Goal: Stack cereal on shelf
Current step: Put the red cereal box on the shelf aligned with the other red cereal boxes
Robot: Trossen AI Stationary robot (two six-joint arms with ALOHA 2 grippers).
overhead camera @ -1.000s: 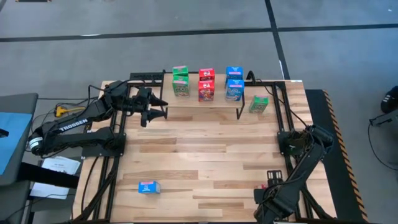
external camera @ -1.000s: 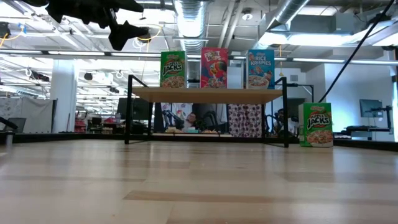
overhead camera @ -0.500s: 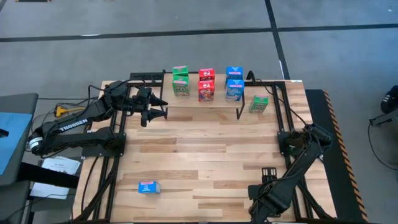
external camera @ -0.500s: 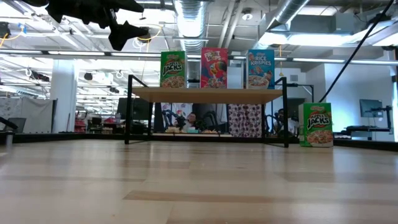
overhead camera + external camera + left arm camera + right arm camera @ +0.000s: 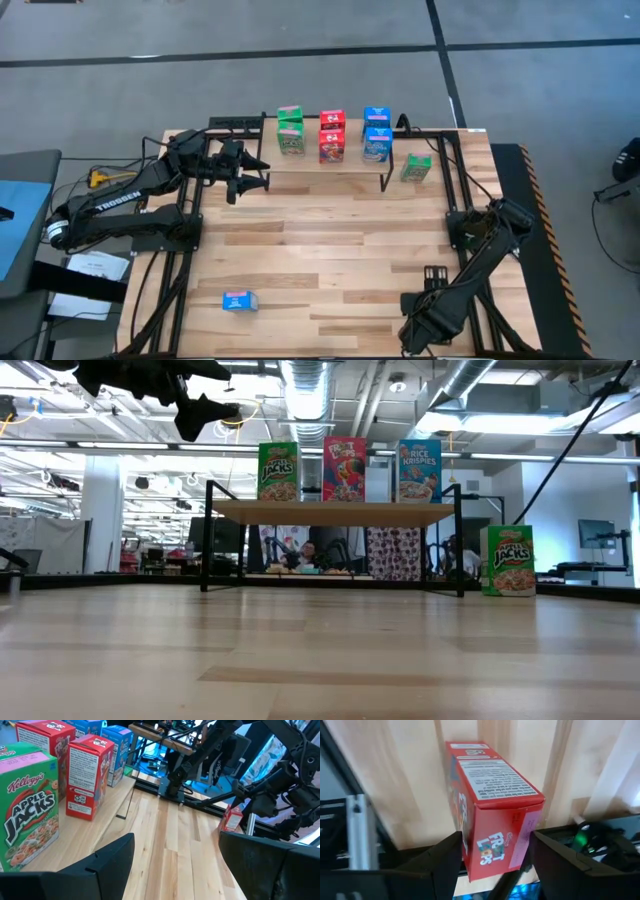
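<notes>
Left arm: stretched from the table's left edge toward the far edge, raised clear of the boards. Left gripper (image 5: 252, 182) hangs level just beside the left end of the shelf (image 5: 330, 512), fingers parted, holding nothing.

Right arm: folded low, reaching to the table's near right corner. Right gripper (image 5: 492, 865) points down at a red Froot Loops box (image 5: 487, 805); its fingers stand on either side of the box's end. Whether they press on the box cannot be told.

Red Froot Loops box: standing upright at the near right corner, top end toward the gripper.

Shelf, far edge of table: green Apple Jacks boxes (image 5: 290, 131), red boxes (image 5: 332, 137) and blue Rice Krispies boxes (image 5: 377, 134), all upright, fronts facing the table.

Green Apple Jacks box (image 5: 416, 167): upright on the table, just off the shelf's right end.

Blue box (image 5: 240, 300): standing upright near the near left corner, top facing up.
</notes>
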